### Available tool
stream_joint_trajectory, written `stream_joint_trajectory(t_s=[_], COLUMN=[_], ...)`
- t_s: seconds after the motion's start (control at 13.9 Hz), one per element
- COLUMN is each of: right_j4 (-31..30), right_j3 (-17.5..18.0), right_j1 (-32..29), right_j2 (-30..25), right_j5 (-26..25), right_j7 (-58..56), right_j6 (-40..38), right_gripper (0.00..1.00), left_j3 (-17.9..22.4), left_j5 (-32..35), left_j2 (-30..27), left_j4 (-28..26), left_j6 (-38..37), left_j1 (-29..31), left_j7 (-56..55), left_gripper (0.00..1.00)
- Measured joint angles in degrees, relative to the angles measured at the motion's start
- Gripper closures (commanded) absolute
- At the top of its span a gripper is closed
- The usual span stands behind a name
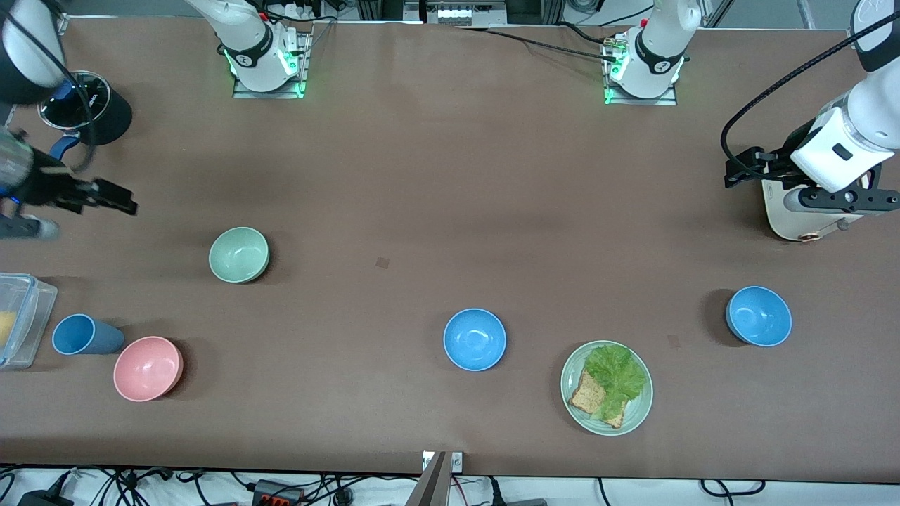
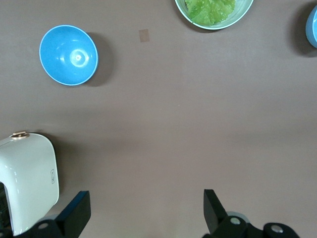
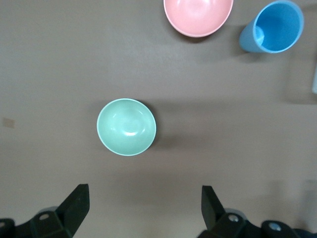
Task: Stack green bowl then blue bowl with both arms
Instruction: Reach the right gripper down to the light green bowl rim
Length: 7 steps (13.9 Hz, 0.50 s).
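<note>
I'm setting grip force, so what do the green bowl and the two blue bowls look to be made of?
The green bowl looks like smooth moulded plastic or melamine: even pale colour and soft glints inside. Both blue bowls, one mid-table and one toward the left arm's end, show the same plain, slightly glossy surface with small highlights. Glazed ceramic cannot be ruled out.

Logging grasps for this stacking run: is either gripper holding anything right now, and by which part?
Nothing is held. The left gripper and right gripper both hang open over bare table; the green bowl sits untouched.

The pale green bowl (image 1: pixel 239 254) and two sky-blue bowls (image 1: pixel 474 339) (image 1: pixel 759 316) sit upright, empty, well apart.
</note>
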Motion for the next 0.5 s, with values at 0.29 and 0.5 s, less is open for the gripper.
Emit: stream_joint_trajectory(t_s=[0.29,0.5], right_j4=[-3.01,-3.28], right_j3=[0.02,0.10], right_j1=[0.04,0.35], right_j2=[8.00,14.45], right_j5=[-0.02,-0.05], right_j7=[0.00,-0.02], right_j6=[4.58,9.37], right_gripper=[0.00,0.00], left_j3=[0.00,0.04], left_j5=[0.00,0.00], left_j2=[0.30,0.52], left_j4=[0.10,0.18], left_j6=[-0.04,-0.04], left_j1=[0.00,0.04], left_j7=[0.26,0.43], left_gripper=[0.00,0.00])
